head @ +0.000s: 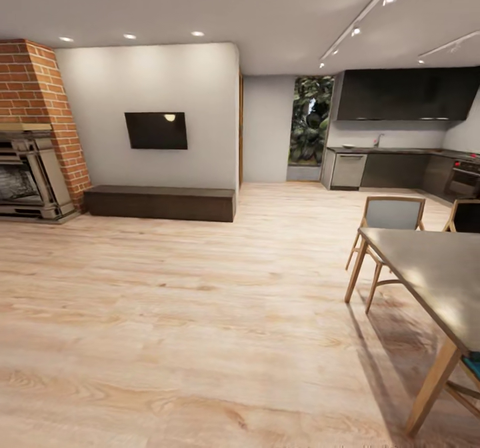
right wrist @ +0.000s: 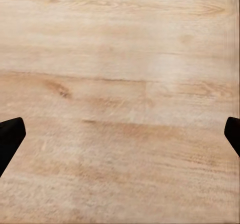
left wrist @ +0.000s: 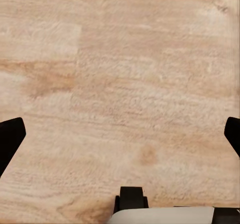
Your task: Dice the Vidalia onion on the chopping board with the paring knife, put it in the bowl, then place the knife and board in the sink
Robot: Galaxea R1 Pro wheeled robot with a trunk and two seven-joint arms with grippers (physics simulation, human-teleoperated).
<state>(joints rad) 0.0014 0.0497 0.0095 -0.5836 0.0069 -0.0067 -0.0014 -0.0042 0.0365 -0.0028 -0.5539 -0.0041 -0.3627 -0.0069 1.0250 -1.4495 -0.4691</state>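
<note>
Step in hand: driving across the living room toward the kitchen, judged from the wide wooden floor (head: 200,315) ahead and the kitchen far off at the right rear
Kitchen: dark cabinets under a grey worktop (head: 393,150) along the far wall, a tap (head: 378,140) just visible above it, black wall cupboards (head: 407,93) overhead
Sink: likely under that tap, too small and distant to make out
Onion, board, knife, bowl: too far off to tell on the worktop
Doing it well: steer right of the low dark bench (head: 160,203) and left of the dining table (head: 433,281) and its chair (head: 390,225); keep well apart from the table corner; approach the worktop square-on, facing the tap, so the basin sits between both arms on arrival
Hazard: table leg and chair legs near the straight line to the kitchen; a wide arc across open floor looks safer
Left hand (left wrist: 120,134): pointing down at the floor, dark fingertips (left wrist: 10,136) at the two edges of the wrist view, spread wide, nothing between them
Right hand (right wrist: 120,136): same pose, aimed at the floorboards, fingertips (right wrist: 11,134) far apart, holding nothing
Arms: apparently hanging low beside the body, a fair carrying pose for travel
Other landmarks: brick fireplace (head: 33,128) at left, wall screen (head: 156,131) above the bench
</note>
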